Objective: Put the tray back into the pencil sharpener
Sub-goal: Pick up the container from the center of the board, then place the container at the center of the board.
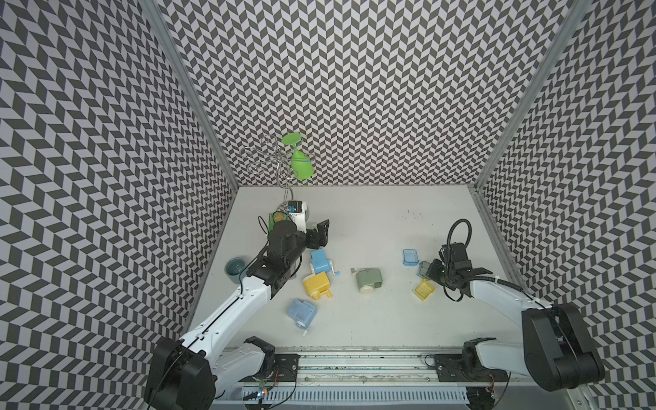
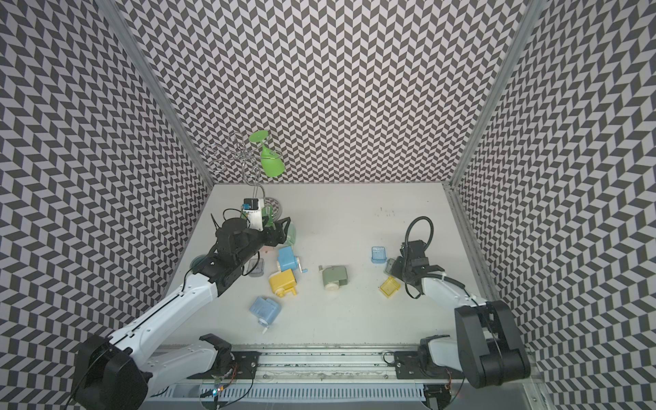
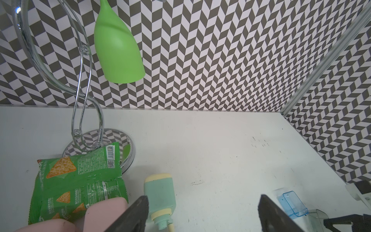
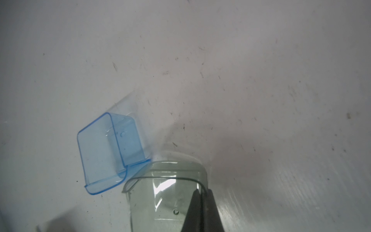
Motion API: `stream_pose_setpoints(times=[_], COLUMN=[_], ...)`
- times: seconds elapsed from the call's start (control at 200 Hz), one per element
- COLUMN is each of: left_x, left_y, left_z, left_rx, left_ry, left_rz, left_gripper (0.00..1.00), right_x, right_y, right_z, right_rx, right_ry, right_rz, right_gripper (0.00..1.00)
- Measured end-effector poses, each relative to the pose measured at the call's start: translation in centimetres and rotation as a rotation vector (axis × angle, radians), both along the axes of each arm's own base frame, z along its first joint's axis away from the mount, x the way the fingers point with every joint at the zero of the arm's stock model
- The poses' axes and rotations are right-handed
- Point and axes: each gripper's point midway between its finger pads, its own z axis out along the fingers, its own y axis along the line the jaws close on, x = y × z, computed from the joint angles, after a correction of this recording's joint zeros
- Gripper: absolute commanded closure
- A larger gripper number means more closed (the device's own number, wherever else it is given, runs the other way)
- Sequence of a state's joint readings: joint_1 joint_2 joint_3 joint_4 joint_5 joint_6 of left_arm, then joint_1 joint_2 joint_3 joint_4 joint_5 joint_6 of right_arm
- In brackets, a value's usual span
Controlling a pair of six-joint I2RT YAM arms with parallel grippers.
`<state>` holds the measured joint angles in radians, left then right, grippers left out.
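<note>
A clear grey-green tray (image 4: 166, 200) lies on the white table at the right, also seen in both top views (image 1: 424, 268) (image 2: 390, 265). My right gripper (image 4: 201, 192) is shut on one side wall of it, one finger inside and one outside. A sage green pencil sharpener (image 1: 369, 279) lies on its side mid-table, left of the tray and apart from it. My left gripper (image 3: 203, 202) is open and holds nothing, hovering at the back left beside a mint sharpener (image 3: 160, 192).
A blue tray (image 4: 110, 152) touches the held tray's corner; a yellow tray (image 1: 425, 290) lies nearer the front. Blue (image 1: 321, 261), yellow (image 1: 316, 284) and light blue (image 1: 301, 312) sharpeners lie centre-left. A wire rack with a green glass (image 1: 301, 163), a chips bag (image 3: 80, 180) and a teal cup (image 1: 235, 268) stand at the left.
</note>
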<state>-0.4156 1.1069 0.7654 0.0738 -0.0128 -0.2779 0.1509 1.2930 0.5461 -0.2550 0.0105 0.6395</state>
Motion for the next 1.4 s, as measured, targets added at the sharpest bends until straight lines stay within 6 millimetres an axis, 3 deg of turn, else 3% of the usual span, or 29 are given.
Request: stream_pose_setpoints(times=[0.1,0.24,0.341,0.396,0.486,0.546,0.611,0.796,0.941,1.132,1.317,1.402], left_x=[0.0,0.0,0.0,0.0,0.1,0.1,0.1,0.2,0.2,0.2,0.2,0.3], left_y=[0.0,0.0,0.0,0.0,-0.1,-0.1,-0.1,0.0,0.0,0.0,0.1,0.1], left_z=[0.0,0.0,0.0,-0.1,-0.2,-0.4,-0.4,-0.4,-0.4,-0.4,-0.4,-0.4], left_rx=[0.0,0.0,0.0,0.0,0.001,0.003,0.003,0.003,0.004,0.004,0.005,0.006], left_ry=[0.0,0.0,0.0,0.002,0.006,0.01,0.011,0.011,0.01,0.011,0.01,0.01], left_rz=[0.0,0.0,0.0,0.0,-0.002,-0.003,-0.002,-0.001,0.002,0.004,0.008,0.01], left_gripper=[0.13,0.13,0.13,0.13,0.13,0.13,0.13,0.13,0.13,0.12,0.12,0.12], right_x=[1.0,3.3,2.8,1.5,-2.3,-4.9,-7.3,-11.6,-12.6,-12.6,-12.7,-12.7], right_y=[-0.3,0.2,1.5,3.4,9.1,12.1,13.8,14.6,13.8,13.6,14.1,14.4], right_z=[2.4,8.5,11.6,12.5,12.9,12.3,11.0,5.6,2.4,0.1,-1.1,-1.1], right_rx=[-0.015,-0.001,0.045,0.084,0.184,0.241,0.273,0.261,0.226,0.206,0.216,0.229], right_ry=[-0.053,-0.207,-0.286,-0.306,-0.281,-0.229,-0.164,0.022,0.114,0.17,0.196,0.196], right_rz=[0.0,0.023,0.056,0.093,0.229,0.301,0.333,0.314,0.245,0.18,0.17,0.185], right_gripper=[1.0,1.0,1.0,1.0,1.0,1.0,1.0,1.0,1.0,0.97,0.72,0.68])
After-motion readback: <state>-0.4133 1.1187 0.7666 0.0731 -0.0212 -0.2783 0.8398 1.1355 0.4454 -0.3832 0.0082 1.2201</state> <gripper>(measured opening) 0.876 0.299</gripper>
